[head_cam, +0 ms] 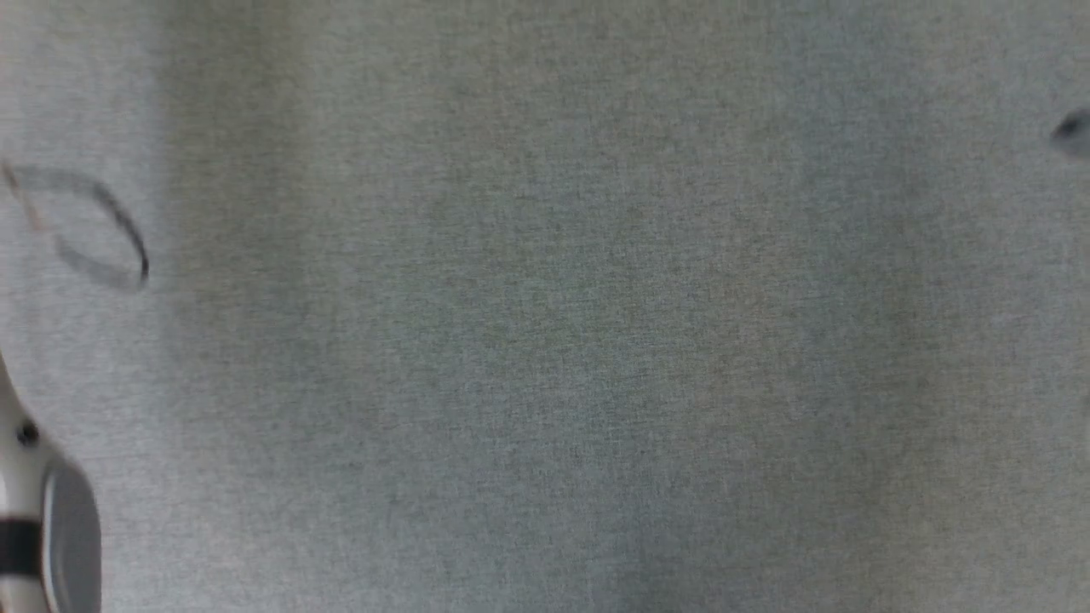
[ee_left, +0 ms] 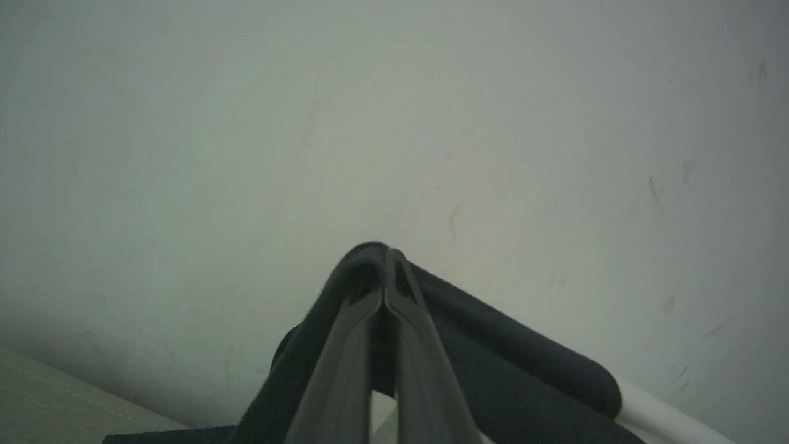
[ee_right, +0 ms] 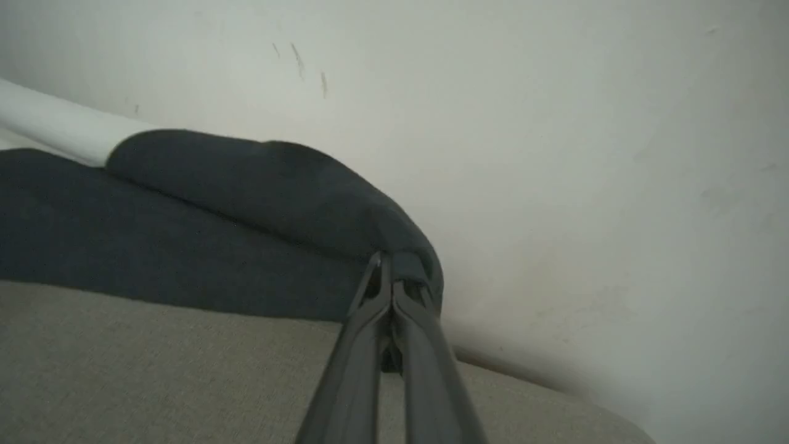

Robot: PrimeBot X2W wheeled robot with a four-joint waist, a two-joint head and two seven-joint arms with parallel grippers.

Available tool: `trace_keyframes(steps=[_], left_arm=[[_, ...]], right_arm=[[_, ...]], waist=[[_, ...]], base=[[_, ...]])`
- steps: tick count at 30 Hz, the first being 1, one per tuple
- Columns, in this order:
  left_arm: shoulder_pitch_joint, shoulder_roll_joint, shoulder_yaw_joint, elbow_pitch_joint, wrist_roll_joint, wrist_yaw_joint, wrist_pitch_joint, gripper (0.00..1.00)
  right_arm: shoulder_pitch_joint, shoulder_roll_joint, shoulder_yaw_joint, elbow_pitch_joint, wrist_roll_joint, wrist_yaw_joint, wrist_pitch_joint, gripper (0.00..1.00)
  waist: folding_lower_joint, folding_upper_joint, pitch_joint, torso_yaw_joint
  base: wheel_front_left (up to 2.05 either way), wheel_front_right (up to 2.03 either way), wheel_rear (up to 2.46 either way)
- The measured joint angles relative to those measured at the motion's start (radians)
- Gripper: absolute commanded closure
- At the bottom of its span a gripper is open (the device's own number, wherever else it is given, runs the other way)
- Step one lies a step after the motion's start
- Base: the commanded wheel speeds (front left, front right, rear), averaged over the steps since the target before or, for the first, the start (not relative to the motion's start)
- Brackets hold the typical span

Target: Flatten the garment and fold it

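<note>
Left gripper (ee_left: 387,256) was clamped tight on a black sleeve fold of the garment (ee_left: 524,351), and right gripper (ee_right: 392,271) was likewise pinched shut on black sleeve cloth over the grey woven surface (ee_right: 154,364), seemingly so the garment could be stretched flat between them.

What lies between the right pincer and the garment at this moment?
Nothing: in the right wrist view the right pincer is shut directly on a black fold of the garment.
</note>
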Motion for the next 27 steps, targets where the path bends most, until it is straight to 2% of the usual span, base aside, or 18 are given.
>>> trace_keyframes(steps=[5, 10, 14, 19, 27], left_arm=[[0.204, 0.052, -0.056, -0.011, 0.071, -0.027, 0.036, 1.0], [0.457, 0.05, -0.059, -0.104, 0.069, -0.029, 0.083, 1.0], [0.688, 0.045, -0.042, -0.212, 0.062, 0.002, 0.125, 1.0], [0.958, -0.002, -0.024, -0.357, 0.037, 0.048, 0.178, 1.0], [1.264, -0.069, -0.043, -0.494, 0.04, 0.12, 0.238, 1.0]], right_arm=[[0.194, -0.022, 0.066, -0.041, 0.101, 0.0, 0.066, 1.0], [0.424, -0.062, 0.093, -0.157, 0.182, -0.001, 0.139, 1.0], [0.608, -0.08, 0.086, -0.28, 0.212, -0.001, 0.175, 1.0], [0.814, -0.089, 0.038, -0.407, 0.219, -0.001, 0.194, 1.0], [1.093, -0.055, -0.045, -0.542, 0.194, -0.001, 0.262, 1.0]], waist=[[-0.0001, 0.0, -0.057, 0.005], [-0.0002, 0.0, -0.131, 0.011], [-0.0003, 0.0, -0.195, 0.016], [-0.0004, 0.0, -0.272, 0.023], [-0.0003, 0.0, -0.369, 0.039]], base=[[0.0, 0.0, 0.0], [0.0, 0.0, 0.0], [0.0, 0.0, 0.0], [0.0, 0.0, 0.0], [0.0, 0.0, 0.0]])
